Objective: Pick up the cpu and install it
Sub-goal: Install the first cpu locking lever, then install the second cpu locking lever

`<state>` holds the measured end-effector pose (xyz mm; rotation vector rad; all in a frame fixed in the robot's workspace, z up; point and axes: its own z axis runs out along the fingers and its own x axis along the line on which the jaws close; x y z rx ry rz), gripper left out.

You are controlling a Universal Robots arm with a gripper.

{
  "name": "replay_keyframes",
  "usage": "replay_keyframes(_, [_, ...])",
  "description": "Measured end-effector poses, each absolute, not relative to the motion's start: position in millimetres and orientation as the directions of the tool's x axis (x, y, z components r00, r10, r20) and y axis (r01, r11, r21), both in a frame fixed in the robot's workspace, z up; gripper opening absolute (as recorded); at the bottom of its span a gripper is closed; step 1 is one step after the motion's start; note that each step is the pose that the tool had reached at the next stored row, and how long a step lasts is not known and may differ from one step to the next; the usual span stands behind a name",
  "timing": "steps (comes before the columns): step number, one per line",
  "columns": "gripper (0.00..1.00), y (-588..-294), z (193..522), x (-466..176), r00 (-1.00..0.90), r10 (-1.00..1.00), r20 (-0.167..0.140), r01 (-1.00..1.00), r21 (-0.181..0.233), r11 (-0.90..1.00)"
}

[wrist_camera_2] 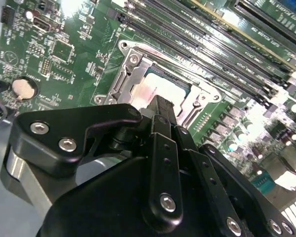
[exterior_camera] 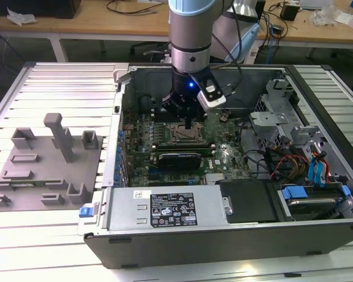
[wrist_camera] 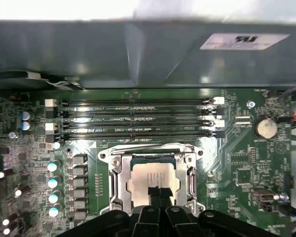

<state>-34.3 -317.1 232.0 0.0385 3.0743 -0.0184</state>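
Gripper [wrist_camera: 157, 193] sits directly over one cpu [wrist_camera: 150, 178], fingers drawn together to a narrow tip on the shiny lid; contact versus hover unclear. The cpu lies flat inside one metal-framed socket [wrist_camera: 117, 170] on the green motherboard [wrist_camera: 237, 168]. In the first wrist view, four memory slots [wrist_camera: 133, 118] run at the socket's 12 o'clock and one coin battery [wrist_camera: 265, 127] sits toward 2 o'clock. In the exterior view one grey fixture block [exterior_camera: 47, 161] lies at 9 o'clock of the open computer case [exterior_camera: 335, 229].
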Motion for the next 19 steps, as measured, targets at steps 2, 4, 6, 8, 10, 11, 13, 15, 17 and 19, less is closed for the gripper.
replay_keyframes(2, [0.11,-317.0,239.4,-34.2,-0.997,0.025,-0.067,0.025,-0.011,1.0])
replay_keyframes(4, [0.11,-317.1,239.6,-34.2,-0.997,0.025,-0.067,0.025,-0.011,1.0])
replay_keyframes(6, [0.11,-317.0,239.6,-34.2,-0.997,0.025,-0.067,0.025,-0.011,1.0])
replay_keyframes(8, [0.11,-317.1,239.7,-34.1,-0.997,0.025,-0.067,0.025,-0.011,1.0])
replay_keyframes(10, [0.11,-317.1,239.8,-34.1,-0.997,0.025,-0.067,0.025,-0.011,1.0])
replay_keyframes(11, [0.11,-317.1,239.9,-34.0,-0.997,0.025,-0.067,0.025,-0.011,1.0])
replay_keyframes(13, [0.11,-317.1,239.9,-34.0,-0.997,0.025,-0.067,0.025,-0.011,1.0])
replay_keyframes(15, [0.11,-317.1,239.9,-33.9,-0.997,0.025,-0.067,0.025,-0.011,1.0])
replay_keyframes(17, [0.11,-317.1,240.0,-33.9,-0.997,0.025,-0.067,0.025,-0.011,1.0])
replay_keyframes(19, [0.11,-317.3,240.0,-33.9,-0.997,0.024,-0.067,0.025,-0.011,1.0])
